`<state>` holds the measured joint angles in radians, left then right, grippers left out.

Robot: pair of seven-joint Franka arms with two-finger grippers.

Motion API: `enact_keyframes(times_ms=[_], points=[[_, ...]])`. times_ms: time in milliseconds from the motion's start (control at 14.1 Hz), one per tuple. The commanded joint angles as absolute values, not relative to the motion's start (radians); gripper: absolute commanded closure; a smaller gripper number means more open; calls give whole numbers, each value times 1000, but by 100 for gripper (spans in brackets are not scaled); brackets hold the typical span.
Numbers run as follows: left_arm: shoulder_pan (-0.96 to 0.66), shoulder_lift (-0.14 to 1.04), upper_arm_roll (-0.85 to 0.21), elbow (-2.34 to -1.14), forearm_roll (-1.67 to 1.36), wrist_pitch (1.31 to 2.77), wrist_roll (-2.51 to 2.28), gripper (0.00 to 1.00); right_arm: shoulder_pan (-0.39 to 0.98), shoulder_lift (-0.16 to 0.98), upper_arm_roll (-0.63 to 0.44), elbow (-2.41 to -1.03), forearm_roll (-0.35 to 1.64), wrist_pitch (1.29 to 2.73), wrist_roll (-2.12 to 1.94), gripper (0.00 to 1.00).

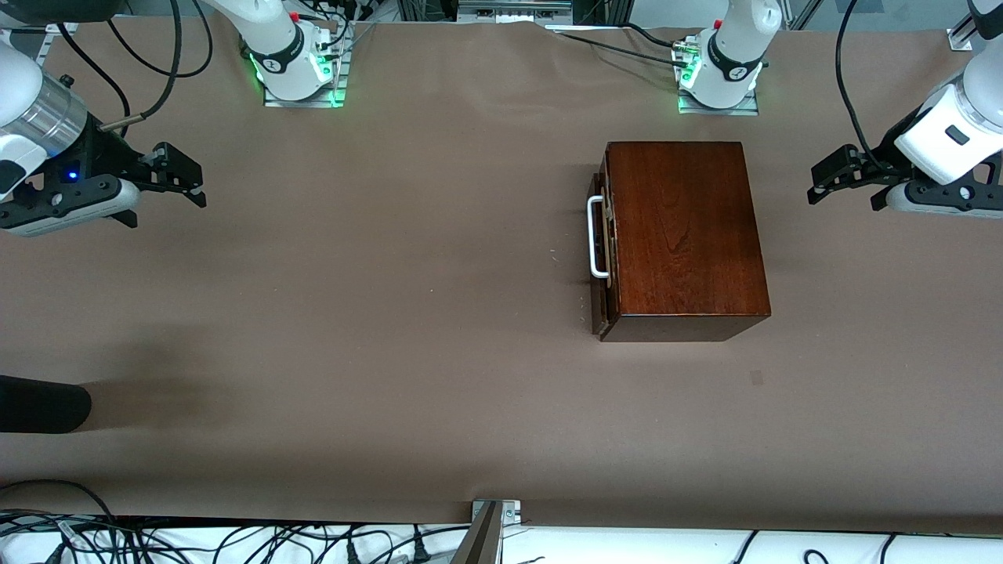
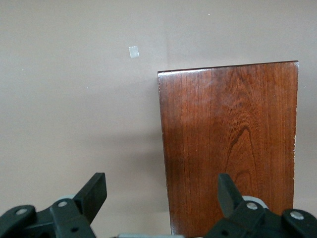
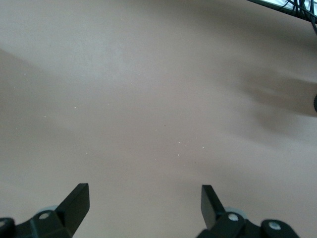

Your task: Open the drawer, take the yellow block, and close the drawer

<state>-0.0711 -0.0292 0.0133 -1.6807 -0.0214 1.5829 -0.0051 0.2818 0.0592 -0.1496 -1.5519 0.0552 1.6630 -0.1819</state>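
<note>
A dark shiny brown wooden box [image 1: 686,235] on the table, flat and straight, toward the left arm's end. Drawer [image 1: 602,258] almost shut, sticking out just a tiny bit, with a dark red-brown front. White bar handle [image 1: 596,237] on that front, pointing toward the right arm's end. No yellow block to be seen; inside of the drawer hidden. Box close to the left gripper [image 1: 819,182], which hangs with fingers wide apart just off the box's side away from the handle. Box top [image 2: 230,144] big in the left wrist view. Well apart from the right gripper [image 1: 184,176], also spread wide.
</note>
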Motion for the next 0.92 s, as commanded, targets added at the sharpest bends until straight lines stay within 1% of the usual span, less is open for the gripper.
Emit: enact_keyframes(times_ms=[0,850], points=[[-78,-8,15,-1638,-25,1555,-12,0,278,61,-149,-1531,60,1646,-175,0],[-80,6,3,-1634,-25,1473,-9,0,278,54,-150,-1529,69,1637,-178,0]])
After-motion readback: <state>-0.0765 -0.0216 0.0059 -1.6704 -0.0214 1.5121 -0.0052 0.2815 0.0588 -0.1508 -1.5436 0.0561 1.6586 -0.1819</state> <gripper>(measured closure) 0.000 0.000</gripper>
